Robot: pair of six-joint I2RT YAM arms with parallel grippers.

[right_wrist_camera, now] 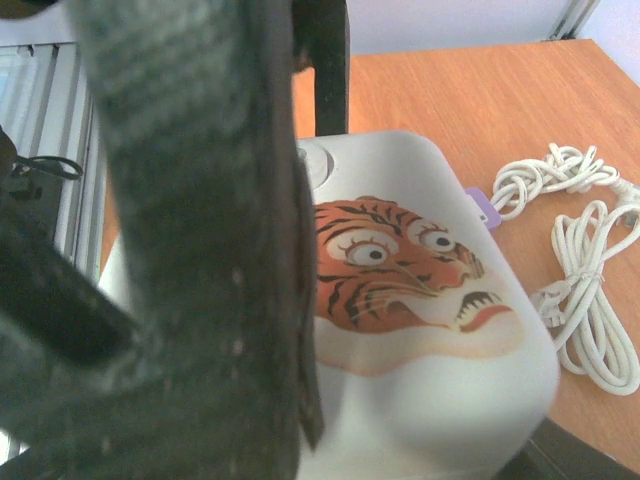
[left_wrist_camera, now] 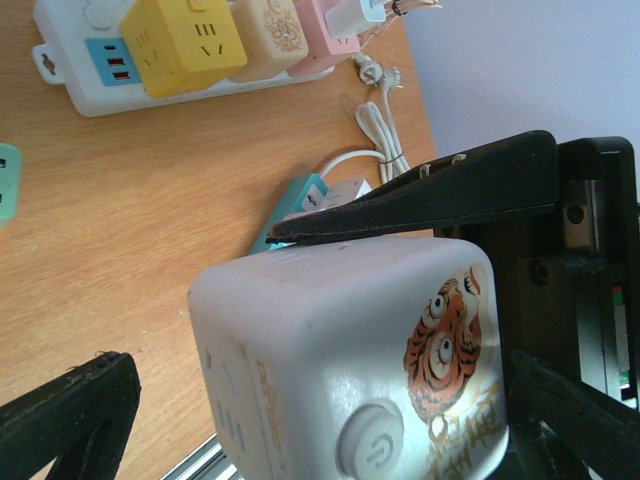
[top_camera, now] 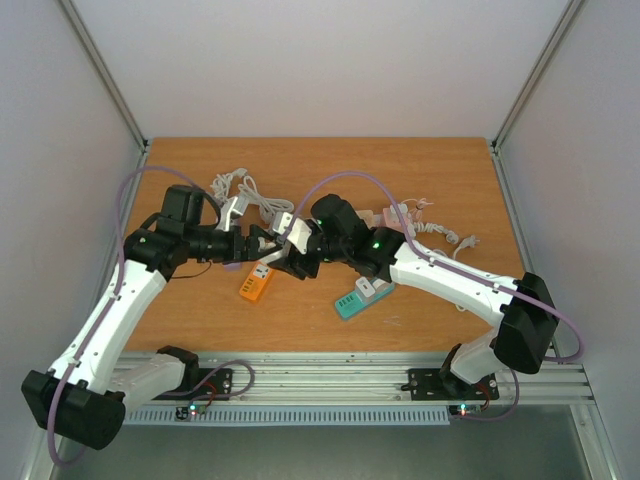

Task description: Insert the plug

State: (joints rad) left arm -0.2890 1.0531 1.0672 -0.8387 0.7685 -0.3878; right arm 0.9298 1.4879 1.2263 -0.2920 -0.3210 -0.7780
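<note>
The right fingers (right_wrist_camera: 200, 250) clamp the white cube socket (left_wrist_camera: 350, 370), which they seem to hold just off the middle of the worktop (top_camera: 420, 160). The left fingers (left_wrist_camera: 70, 415) stand wide with the cube between them, gripping nothing. This looks like a handover or bracing step, with several things already plugged in. Next, the left fingers probably need to close squarely on the cube's free faces. The wooden worktop carries a power strip (left_wrist_camera: 70, 92) and coiled cords (right_wrist_camera: 590, 330), and pale walls (top_camera: 330, 60) box it in.
</note>
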